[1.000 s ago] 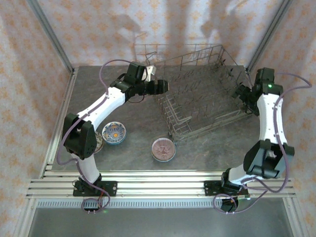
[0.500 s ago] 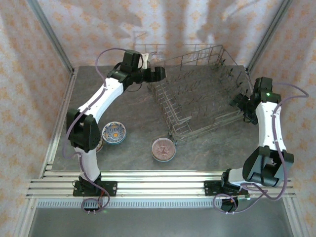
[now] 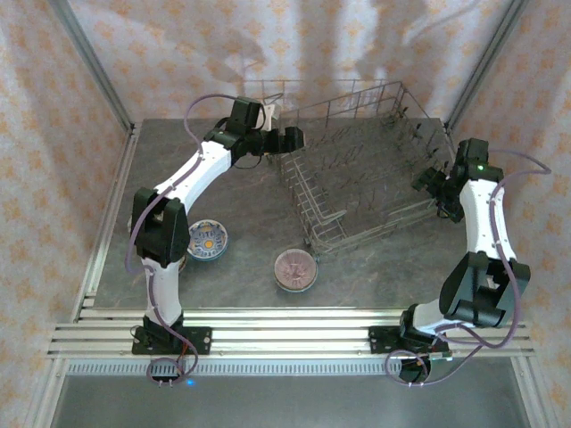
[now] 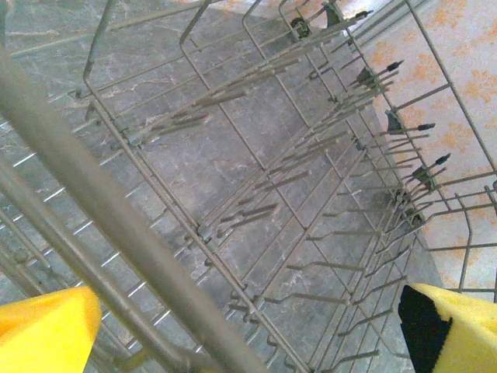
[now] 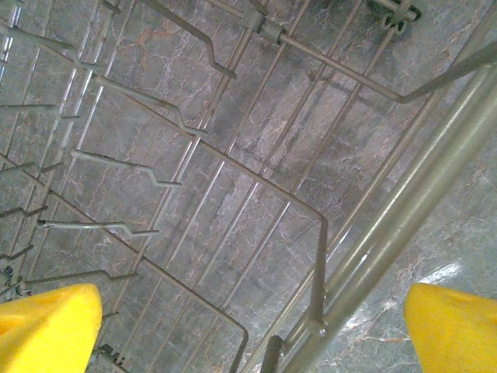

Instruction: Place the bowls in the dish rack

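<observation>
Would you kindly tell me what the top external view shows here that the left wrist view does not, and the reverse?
Top external view: the right pincer at the right side of the dish rack, and on the table before the rack a pink bowl and a blue-white bowl. Left wrist view: the yellow fingers of the left pincer spread open, a rim wire running between them, the tines close up. Both: the dish rack, no bowl in it yet.

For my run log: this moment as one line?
left end effector: open, astride dish rack rim | right end effector: open, astride rim | pink bowl, blue bowl: on table
</observation>
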You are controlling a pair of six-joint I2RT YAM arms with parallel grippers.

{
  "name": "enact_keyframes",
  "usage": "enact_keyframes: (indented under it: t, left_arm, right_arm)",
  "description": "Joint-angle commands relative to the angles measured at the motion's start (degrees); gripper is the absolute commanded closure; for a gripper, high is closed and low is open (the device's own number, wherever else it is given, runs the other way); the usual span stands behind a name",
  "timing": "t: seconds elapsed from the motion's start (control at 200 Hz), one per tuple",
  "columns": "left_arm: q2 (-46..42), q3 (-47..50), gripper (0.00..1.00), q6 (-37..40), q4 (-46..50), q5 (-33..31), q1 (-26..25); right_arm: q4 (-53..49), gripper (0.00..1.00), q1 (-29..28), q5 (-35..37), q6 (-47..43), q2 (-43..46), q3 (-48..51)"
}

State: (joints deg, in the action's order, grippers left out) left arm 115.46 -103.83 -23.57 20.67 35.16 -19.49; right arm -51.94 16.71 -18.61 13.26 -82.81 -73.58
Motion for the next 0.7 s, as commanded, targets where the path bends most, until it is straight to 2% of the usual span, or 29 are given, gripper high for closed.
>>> enact_keyframes:
  t: [0.0, 0.065, 0.21, 0.345, 0.696]
  left_arm:
    - [1.57, -0.73, 0.01, -1.56, -3.44, 0.83, -0.31]
    - [1.59, -0.68, 0.04, -2.07, -3.84, 1.47, -0.47]
    - [0.60, 0.67, 0.19, -0.85, -2.29, 2.98, -2.14]
    - [-2.89, 7.00, 0.29, -2.66, -4.98, 3.42, -2.76]
    - [-9.77, 15.78, 0.31, -6.65, -8.11, 2.49, -5.00]
  right_arm:
    - [1.55, 0.01, 0.14, -1.31, 1.11, -1.17, -0.53]
    - [1.66, 0.01, 0.12, -1.68, 1.21, -1.94, -1.24]
    - [1.98, 0.01, 0.12, -1.78, 1.29, -3.57, -2.81]
    - [1.73, 0.01, 0.13, -1.05, 0.97, -4.48, -4.37]
    - [3.16, 0.01, 0.23, -0.25, 0.92, -7.62, -6.73]
